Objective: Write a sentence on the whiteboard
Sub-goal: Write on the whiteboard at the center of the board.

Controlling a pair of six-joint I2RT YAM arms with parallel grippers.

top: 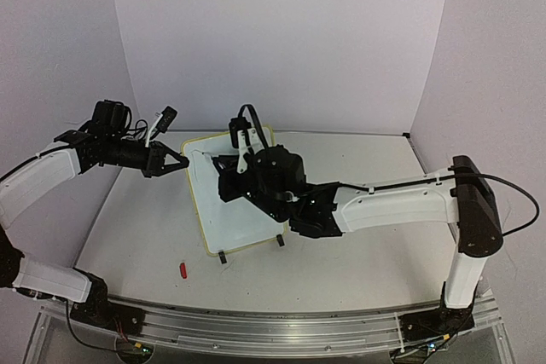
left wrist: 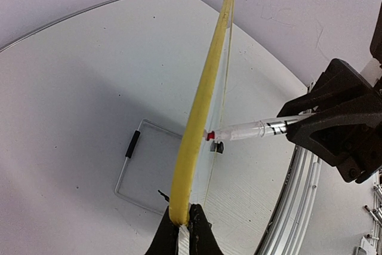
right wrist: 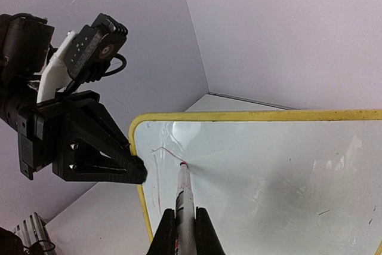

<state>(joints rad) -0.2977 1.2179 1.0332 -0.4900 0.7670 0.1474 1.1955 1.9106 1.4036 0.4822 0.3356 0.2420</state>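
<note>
Right wrist: right gripper clamps the marker, tip touching the whiteboard straight ahead; left gripper pinches its rim.

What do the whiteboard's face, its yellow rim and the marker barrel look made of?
Whiteboard face: glossy white, probably coated sheet; it shows soft reflections. Yellow rim: smooth, slightly shiny, likely plastic, rounded at the corner. Marker barrel: pale, translucent-looking plastic with dark bands and a red tip.
</note>
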